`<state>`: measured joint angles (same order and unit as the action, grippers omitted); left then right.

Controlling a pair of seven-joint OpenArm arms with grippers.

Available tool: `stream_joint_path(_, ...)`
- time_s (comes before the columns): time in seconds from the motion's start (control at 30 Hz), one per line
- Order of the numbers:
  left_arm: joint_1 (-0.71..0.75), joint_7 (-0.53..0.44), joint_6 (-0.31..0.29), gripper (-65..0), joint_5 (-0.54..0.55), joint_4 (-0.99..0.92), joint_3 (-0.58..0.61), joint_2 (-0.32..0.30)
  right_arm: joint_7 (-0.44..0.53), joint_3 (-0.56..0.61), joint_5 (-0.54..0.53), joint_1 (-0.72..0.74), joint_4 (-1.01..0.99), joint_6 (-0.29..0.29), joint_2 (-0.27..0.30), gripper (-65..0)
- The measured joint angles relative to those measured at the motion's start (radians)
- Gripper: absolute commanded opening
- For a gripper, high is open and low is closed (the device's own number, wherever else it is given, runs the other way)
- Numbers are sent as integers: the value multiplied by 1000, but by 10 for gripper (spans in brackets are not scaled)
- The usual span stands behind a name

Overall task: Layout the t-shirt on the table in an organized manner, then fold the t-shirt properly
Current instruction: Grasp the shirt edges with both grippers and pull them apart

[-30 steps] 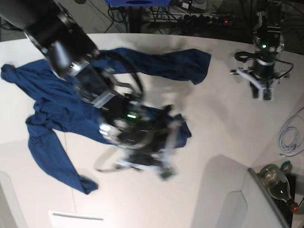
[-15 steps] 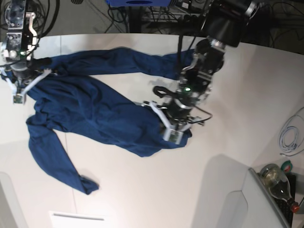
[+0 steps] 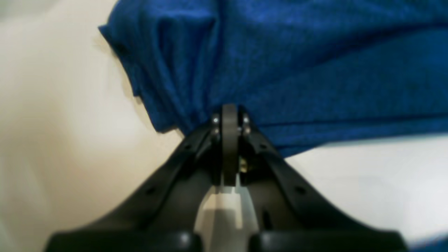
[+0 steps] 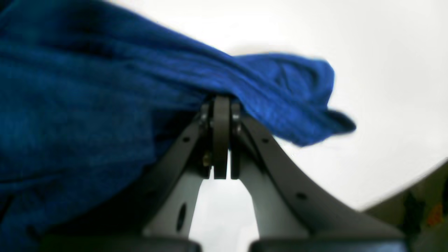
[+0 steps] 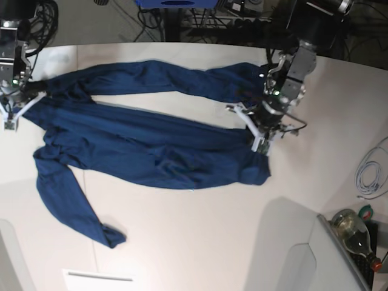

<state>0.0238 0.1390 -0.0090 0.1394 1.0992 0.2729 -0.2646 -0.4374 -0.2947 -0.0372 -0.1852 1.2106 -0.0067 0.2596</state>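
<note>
Navy shirt (image 5: 139, 148) stretched wide across white table (image 5: 200, 242), pulled out between both arms. Wrinkled, not flat; long folds running side to side through the middle. One sleeve-like flap trailing toward near-left edge in base view, ending in a bunched cuff. Upper band of cloth running along far side, from left corner to right corner.

Left gripper (image 5: 262, 140) at base view's right, down at shirt's right end, jaws pressed together and pinching cloth. Left wrist view: fingers (image 3: 229, 140) closed on a gathered edge of blue fabric, pleats fanning out from the pinch, bare tabletop on both sides below.

Right gripper (image 5: 12, 115) at base view's far left, at shirt's left corner, near table's curved edge. Right wrist view: fingers (image 4: 221, 140) together, fabric draped over and caught at the tips, a loose lobe of cloth hanging off to the right over white surface. Both pinches blurred, exact amount of cloth inside not clear.

Beyond table's right edge: coiled white cable (image 5: 370, 173), glass bottle (image 5: 354, 233) with red cap lying tilted. Dark cables and blue object (image 5: 176, 3) behind far edge. White slab (image 5: 97, 279) at near-left bottom.
</note>
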Motion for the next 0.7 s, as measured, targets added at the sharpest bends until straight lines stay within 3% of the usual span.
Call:
stream_joint_path(0.13,68,67,-7,-650,-1,99,-84,-8,-17,5,5,25,-3,0,-6,-650)
stream_joint_path(0.23,72,110,28,-650,-11,142,-131,-12,-37,7,5,57,-1,0,-11,-650)
stream_joint_path(0.37,93,109,33,-650,-5,270,-139,-21,-38,7,9,-13,172,-3,-12,-650)
stream_joint_path(0.47,172,92,20,-650,-2,420,-139,-10,-44,6,16,-98,344,-7,-49,-650)
stream_joint_path(0.6,328,101,24,-650,-3,497,-271,23,-39,10,10,-191,496,99,-100,-650)
stream_joint_path(0.7,412,105,32,-650,-3,499,-396,90,-41,10,8,-220,511,128,-119,-650)
